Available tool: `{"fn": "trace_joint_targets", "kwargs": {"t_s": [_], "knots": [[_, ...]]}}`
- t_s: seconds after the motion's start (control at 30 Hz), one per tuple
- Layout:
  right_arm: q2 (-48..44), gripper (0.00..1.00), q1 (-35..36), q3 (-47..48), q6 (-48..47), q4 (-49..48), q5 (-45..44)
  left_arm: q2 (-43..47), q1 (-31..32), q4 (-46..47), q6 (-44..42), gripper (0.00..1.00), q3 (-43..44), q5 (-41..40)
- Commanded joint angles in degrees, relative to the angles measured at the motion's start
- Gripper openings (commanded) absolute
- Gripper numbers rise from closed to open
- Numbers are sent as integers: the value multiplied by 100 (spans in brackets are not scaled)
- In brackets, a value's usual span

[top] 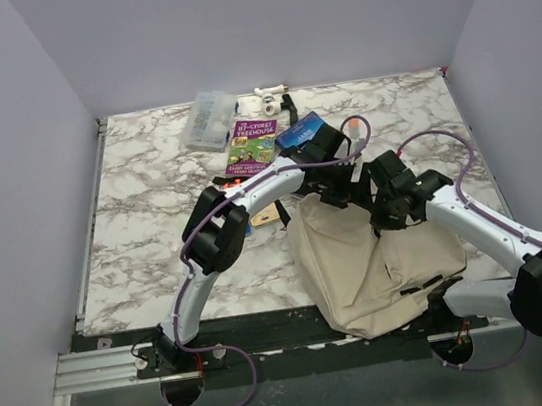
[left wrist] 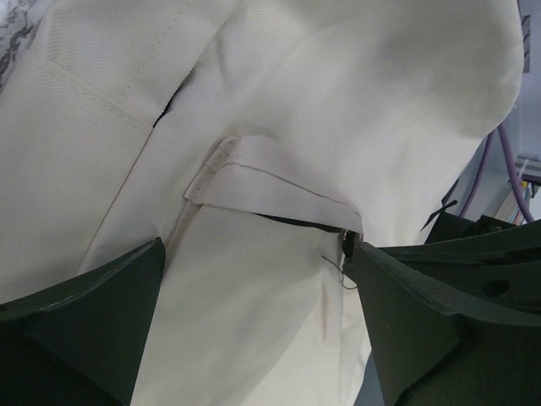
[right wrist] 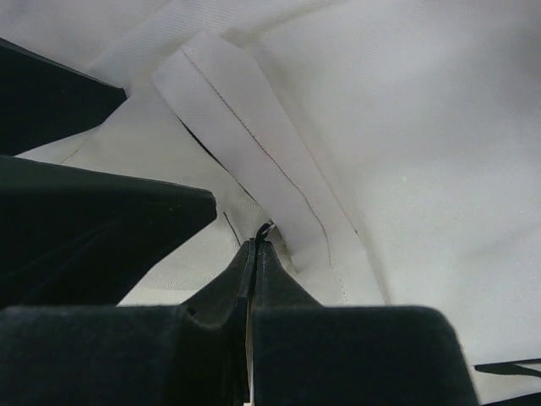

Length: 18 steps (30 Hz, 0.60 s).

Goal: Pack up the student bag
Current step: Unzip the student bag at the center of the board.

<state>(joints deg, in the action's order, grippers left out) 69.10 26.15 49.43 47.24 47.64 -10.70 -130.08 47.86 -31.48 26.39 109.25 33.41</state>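
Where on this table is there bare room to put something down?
The left side, between the table edge and the left arm, is bare; so is the far right corner beyond the student bag. Crowded: mid-back, around the purple book and clear box.

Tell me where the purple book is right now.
In the top view, the purple book lies at the table's far middle, between the clear box and a blue item.

lab: enclosed robot table, plain walls

Student bag: just the one.
Books: two, a purple book and a blue book.
Clear box: one.
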Motion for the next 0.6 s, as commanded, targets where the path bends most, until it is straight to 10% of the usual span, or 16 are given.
{"fn": "trace_joint_targets", "kwargs": {"t_s": [0.0,0.43,0.57], "knots": [[131,1,4,-70,-131,-167,146,-227,101,266,286,82,166,274],[243,1,4,-27,-89,152,174,-22,128,662,427,4,-105,-611],[217,1,-3,-1,13,451,291,304,115,1043,569,0,-420,-1056]]}}
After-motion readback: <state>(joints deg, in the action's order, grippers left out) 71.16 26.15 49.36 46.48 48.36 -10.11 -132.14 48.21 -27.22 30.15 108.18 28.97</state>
